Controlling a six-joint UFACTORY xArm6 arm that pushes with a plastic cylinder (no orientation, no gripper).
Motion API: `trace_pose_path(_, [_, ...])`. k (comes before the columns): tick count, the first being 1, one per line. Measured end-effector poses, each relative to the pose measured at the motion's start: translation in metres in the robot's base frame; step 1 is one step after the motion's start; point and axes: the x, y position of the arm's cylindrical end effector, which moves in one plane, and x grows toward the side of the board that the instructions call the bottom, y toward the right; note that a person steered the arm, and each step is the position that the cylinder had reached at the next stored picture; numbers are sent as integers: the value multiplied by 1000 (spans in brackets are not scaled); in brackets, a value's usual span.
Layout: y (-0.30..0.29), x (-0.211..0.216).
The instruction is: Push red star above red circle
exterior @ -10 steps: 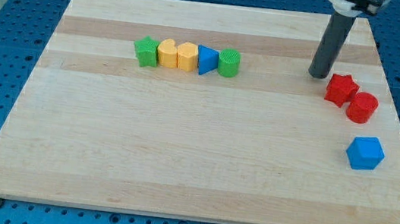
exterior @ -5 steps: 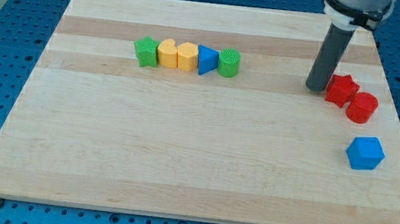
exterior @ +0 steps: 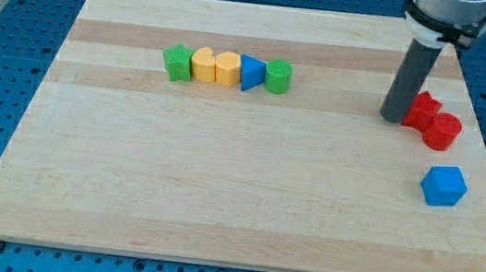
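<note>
The red star (exterior: 424, 109) lies near the view's right edge of the wooden board (exterior: 217, 198), partly hidden behind my rod. The red circle (exterior: 442, 131) sits touching it, just below and to its right. My tip (exterior: 393, 117) stands against the star's left side, slightly lower than the star's middle.
A blue cube (exterior: 444, 186) lies below the red circle. A row of blocks sits at the upper middle: green star (exterior: 177, 62), two yellow blocks (exterior: 203, 65) (exterior: 227, 68), blue triangle (exterior: 251, 72), green circle (exterior: 278, 76). The board's right edge is close to the red blocks.
My tip moved down and then right, reaching the red star's left side. The star shifted a little to the right and up against the red circle.
</note>
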Motion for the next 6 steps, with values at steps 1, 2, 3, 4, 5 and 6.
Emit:
trace_pose_path(1, [0,2])
trace_pose_path(2, [2,2])
trace_pose_path(3, [14,-2])
trace_pose_path(4, [14,-2])
trace_pose_path(5, [16,-2])
trace_pose_path(6, [24,-6])
